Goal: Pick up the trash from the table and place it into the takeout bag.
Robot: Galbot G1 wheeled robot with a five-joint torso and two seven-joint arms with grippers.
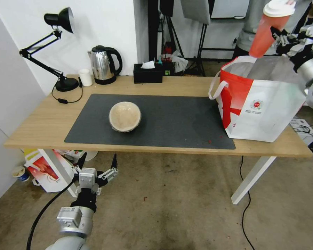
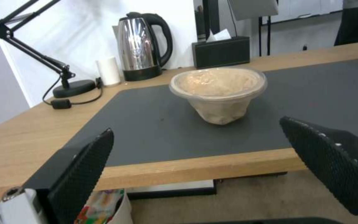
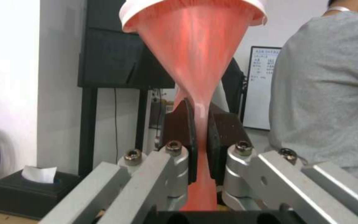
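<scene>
My right gripper [image 1: 275, 34] holds the drink cup [image 1: 267, 29] pinched flat between its pads, above the open mouth of the takeout bag [image 1: 261, 100]. The cup leans, its white lid tipped up and away and its base pointing down toward the bag's far rim. The right wrist view shows the cup wall [image 3: 195, 62] squeezed thin between the dark pads [image 3: 179, 130].

The bag stands at the right end of the table [image 1: 41, 128], partly on the grey mat [image 1: 170, 121] and close to the near edge. The beige bowl [image 1: 125, 116] sits upright on the left half of the mat, well apart from the bag. The large white bowl lies outside these views, so I judge it may already be bagged, though I cannot confirm that.

My left gripper [image 1: 98, 172] hangs wide open in front of the table's near edge, on the bowl's side; its pads [image 2: 84, 168] frame the bowl [image 2: 218, 93].

To do this release well, I would centre the cup over the foil-lined opening, clear of the loop handle [image 1: 217, 90], lower it inside the rim and only then part the pads, since a crushed cup may spring sideways.
</scene>
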